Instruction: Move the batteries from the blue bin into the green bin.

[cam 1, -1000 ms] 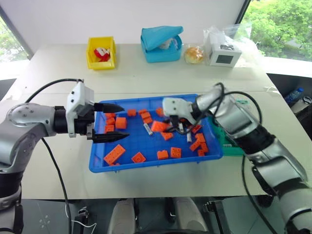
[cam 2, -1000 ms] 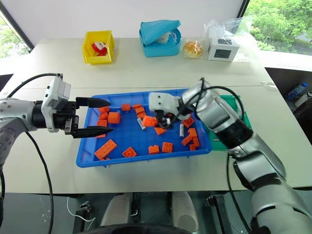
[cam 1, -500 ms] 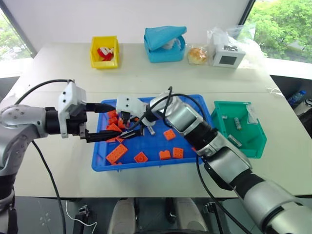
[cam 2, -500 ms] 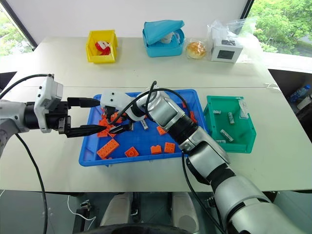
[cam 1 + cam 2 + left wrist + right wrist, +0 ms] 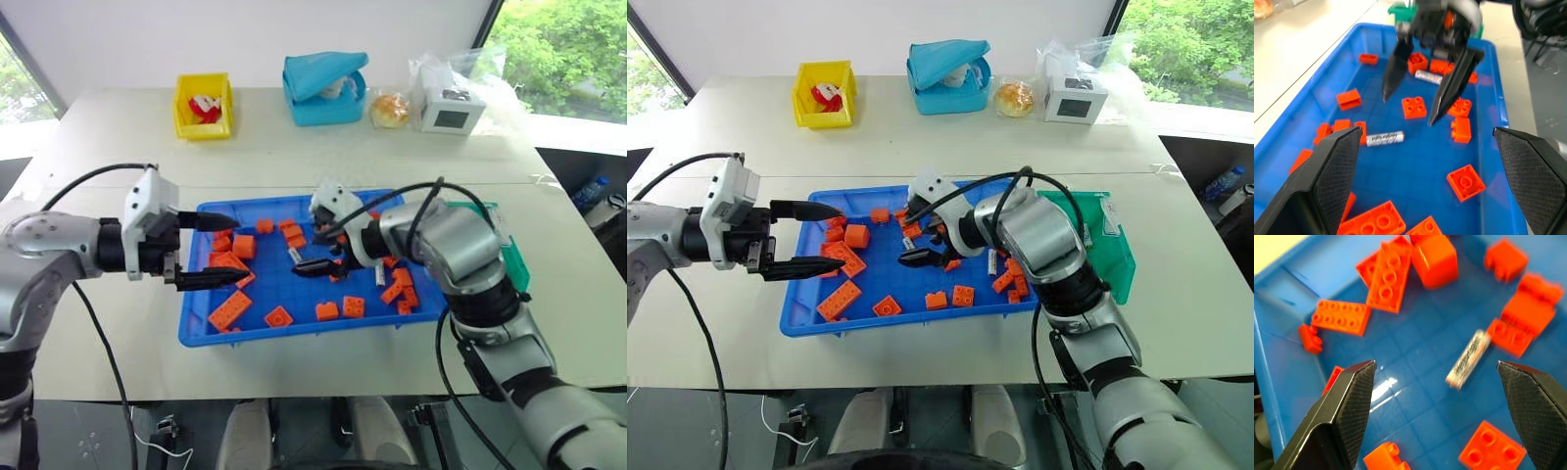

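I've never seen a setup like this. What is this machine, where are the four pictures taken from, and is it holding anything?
It is a humanoid robot with two arms, each ending in a two-fingered black gripper. Two pictures come from its head, looking down at a pale table; two come from cameras on its wrists. On the table lies a large shallow bright-blue plastic tray holding orange toy bricks and small silver-grey cylindrical batteries. A small teal-green plastic bin stands beside the tray. The left gripper and the right gripper are both open over the tray, holding nothing.
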Action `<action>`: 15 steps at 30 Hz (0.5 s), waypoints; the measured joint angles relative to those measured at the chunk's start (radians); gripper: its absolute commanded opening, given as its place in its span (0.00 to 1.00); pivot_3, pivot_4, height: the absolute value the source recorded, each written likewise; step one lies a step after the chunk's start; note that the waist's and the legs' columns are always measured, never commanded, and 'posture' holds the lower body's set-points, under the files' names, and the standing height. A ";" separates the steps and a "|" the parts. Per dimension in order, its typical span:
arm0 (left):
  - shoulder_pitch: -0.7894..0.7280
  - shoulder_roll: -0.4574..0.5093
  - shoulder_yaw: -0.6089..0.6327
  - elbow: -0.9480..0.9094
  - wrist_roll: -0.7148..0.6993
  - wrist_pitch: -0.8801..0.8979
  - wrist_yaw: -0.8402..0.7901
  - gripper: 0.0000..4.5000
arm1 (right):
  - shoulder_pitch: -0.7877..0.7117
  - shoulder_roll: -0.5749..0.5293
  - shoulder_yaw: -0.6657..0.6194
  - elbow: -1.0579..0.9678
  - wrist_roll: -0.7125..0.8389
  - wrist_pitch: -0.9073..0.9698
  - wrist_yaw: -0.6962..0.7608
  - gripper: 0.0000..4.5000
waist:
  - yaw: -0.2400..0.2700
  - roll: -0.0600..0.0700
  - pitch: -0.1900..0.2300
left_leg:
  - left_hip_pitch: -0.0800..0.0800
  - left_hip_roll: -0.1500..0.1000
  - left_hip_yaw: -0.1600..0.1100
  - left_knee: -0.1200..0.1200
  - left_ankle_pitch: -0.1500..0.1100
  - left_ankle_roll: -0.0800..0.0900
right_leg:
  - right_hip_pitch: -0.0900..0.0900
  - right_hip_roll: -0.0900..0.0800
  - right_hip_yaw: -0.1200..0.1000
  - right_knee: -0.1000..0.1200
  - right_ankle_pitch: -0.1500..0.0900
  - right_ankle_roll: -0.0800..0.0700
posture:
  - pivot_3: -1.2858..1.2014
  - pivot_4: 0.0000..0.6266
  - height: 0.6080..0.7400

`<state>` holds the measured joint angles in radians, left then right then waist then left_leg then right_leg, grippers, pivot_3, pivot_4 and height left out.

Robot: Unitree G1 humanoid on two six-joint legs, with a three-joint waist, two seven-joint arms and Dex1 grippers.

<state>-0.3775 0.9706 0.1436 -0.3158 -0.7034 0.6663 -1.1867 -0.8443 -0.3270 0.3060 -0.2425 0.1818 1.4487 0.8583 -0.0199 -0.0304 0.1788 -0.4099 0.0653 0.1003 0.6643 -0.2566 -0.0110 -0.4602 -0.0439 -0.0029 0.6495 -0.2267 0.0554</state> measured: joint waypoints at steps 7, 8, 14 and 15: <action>-0.040 -0.003 -0.034 0.022 0.014 -0.003 -0.012 1.00 | 0.068 0.065 -0.008 0.118 -0.004 -0.110 -0.159 0.90 | 0.000 0.000 0.000 | 0.000 0.000 0.000 0.000 0.000 0.000 | 0.000 0.000 0.000 0.000 0.000 0.001 | 0.52 0.24 0.97; -0.040 -0.003 -0.035 0.022 0.015 -0.003 -0.013 1.00 | 0.069 0.074 -0.009 0.144 -0.008 -0.132 -0.179 0.90 | 0.000 0.000 0.000 | 0.000 0.000 0.000 0.000 0.000 0.000 | 0.000 0.000 0.000 0.000 0.000 0.001 | 0.52 0.24 0.97; -0.040 0.001 -0.035 0.022 0.015 0.000 -0.018 1.00 | 0.077 0.132 -0.037 0.220 -0.001 -0.192 -0.249 0.90 | -0.001 0.000 0.000 | 0.000 0.000 0.000 0.000 0.000 0.000 | 0.000 0.000 0.000 0.000 0.000 0.001 | 0.52 0.24 0.97; -0.040 0.002 -0.035 0.022 0.015 0.000 -0.019 1.00 | 0.077 0.140 -0.035 0.227 -0.001 -0.202 -0.256 0.85 | -0.001 0.000 0.000 | 0.000 0.000 -0.001 0.000 0.000 0.000 | 0.000 0.000 0.000 0.000 0.000 0.001 | 0.52 0.24 0.97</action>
<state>-0.4178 0.9727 0.1089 -0.2942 -0.6885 0.6664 -1.2061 -0.7669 -0.1871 0.2712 -0.0157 0.1807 1.2464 0.6018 -0.0212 -0.0308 0.1786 -0.4102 0.0654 0.0998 0.6645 -0.2566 -0.0109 -0.4602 -0.0435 -0.0028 0.6494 -0.2263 0.0564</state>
